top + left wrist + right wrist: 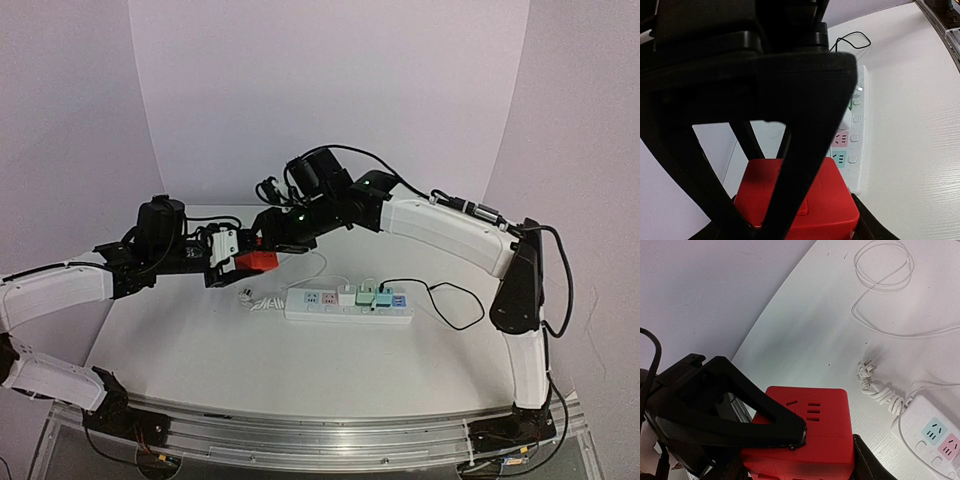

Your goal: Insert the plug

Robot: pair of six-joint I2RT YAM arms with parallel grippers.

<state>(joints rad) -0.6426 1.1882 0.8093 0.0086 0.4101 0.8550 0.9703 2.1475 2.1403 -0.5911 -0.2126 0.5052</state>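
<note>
The plug is a red cube (261, 261) with socket slots on one face, held in the air left of and above the white power strip (348, 304). My left gripper (243, 266) is shut on it from the left; in the left wrist view the red cube (835, 200) fills the gap between its fingers. My right gripper (270, 246) reaches in from the right and is part open around the same cube (825, 425), one finger (867, 460) pressed to its side. The strip (858, 125) (935, 435) lies just beyond, with free sockets at its near end.
Three small adapters, white (346, 295), green (365, 295) and teal (383, 294), sit in the strip, and a black cable (455, 300) loops off to the right. The strip's own bundled cord and plug (875, 385) lie at its left end. A thin white wire (885, 270) curls behind.
</note>
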